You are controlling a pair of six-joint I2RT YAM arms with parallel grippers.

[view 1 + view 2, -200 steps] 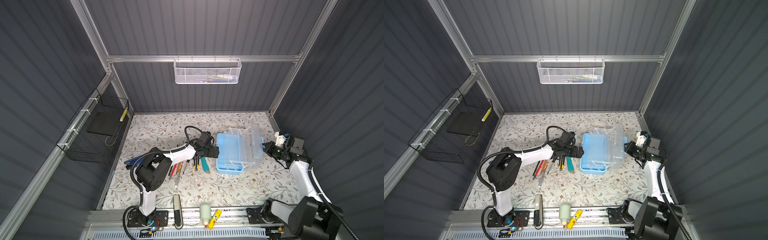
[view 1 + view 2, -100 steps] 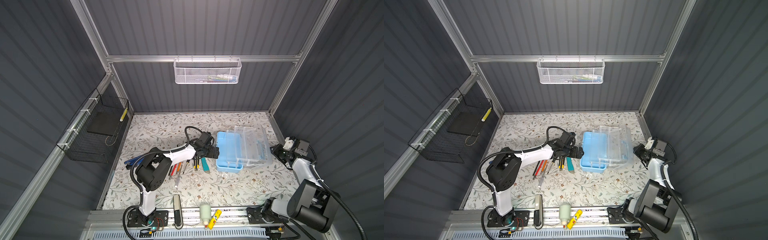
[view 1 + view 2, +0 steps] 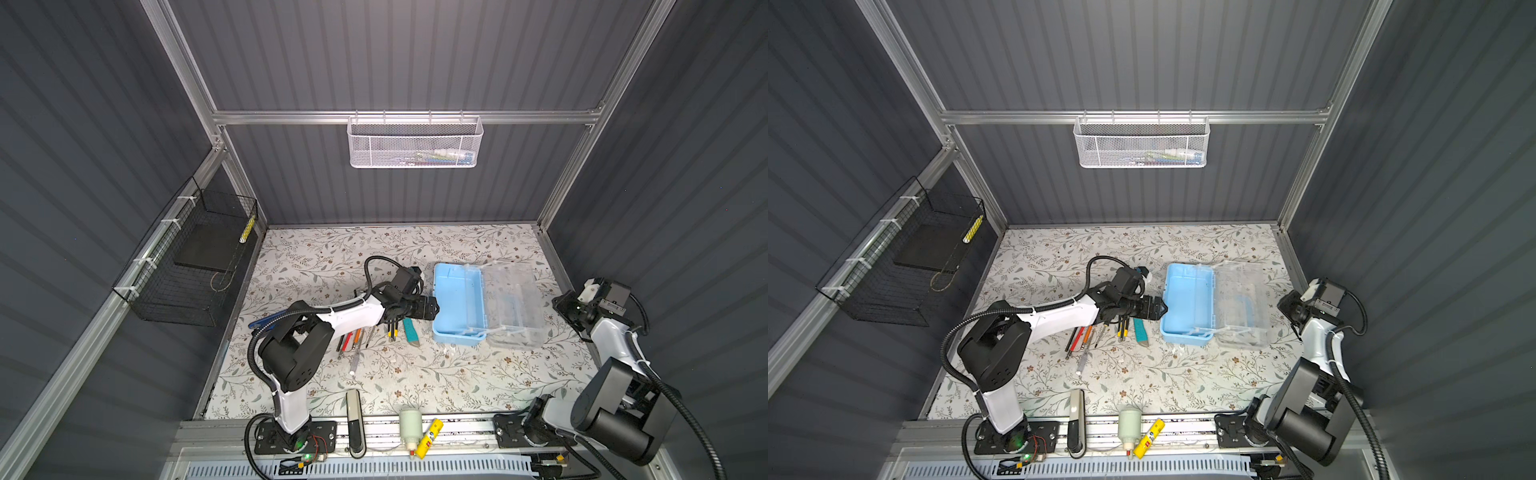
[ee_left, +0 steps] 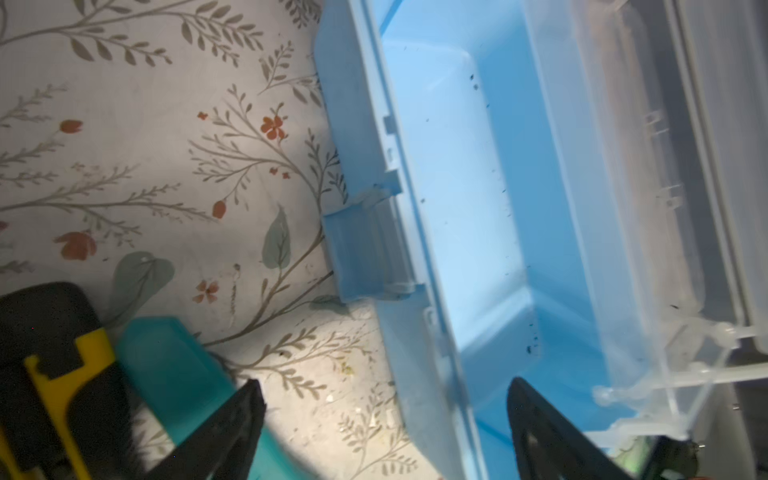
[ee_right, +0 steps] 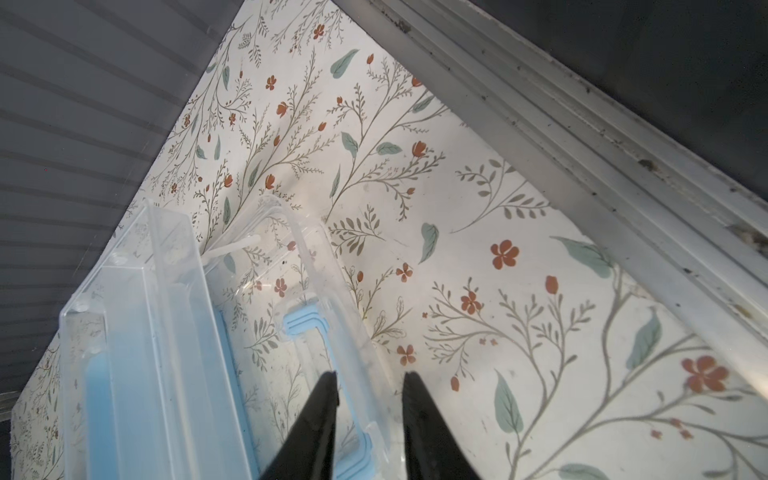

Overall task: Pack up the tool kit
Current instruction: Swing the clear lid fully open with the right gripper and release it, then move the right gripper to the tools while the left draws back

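Note:
The tool kit [image 3: 457, 305] [image 3: 1185, 307] lies open on the floral floor, a light-blue box with its clear lid [image 3: 515, 305] [image 5: 166, 332] folded flat to the right. My left gripper [image 3: 432, 309] [image 4: 384, 386] is open, its jaws standing either side of the box's left wall near the latch [image 4: 361, 253]. Just off the lid's right edge, my right gripper [image 3: 561, 307] [image 5: 370, 376] is open and holds nothing. Several screwdrivers [image 3: 355, 338] and a teal knife [image 3: 410, 330] [image 4: 166, 361] lie left of the box.
A white mesh basket [image 3: 415, 143] hangs on the back wall and a black wire basket [image 3: 187, 266] on the left wall. On the front rail lie a grey bar [image 3: 353, 415], a white cylinder [image 3: 410, 422] and a yellow tube [image 3: 428, 432].
The clear lid swung from upright to flat on the right. My right gripper let it go and drew back towards the right wall. The left arm stayed at the box's left wall.

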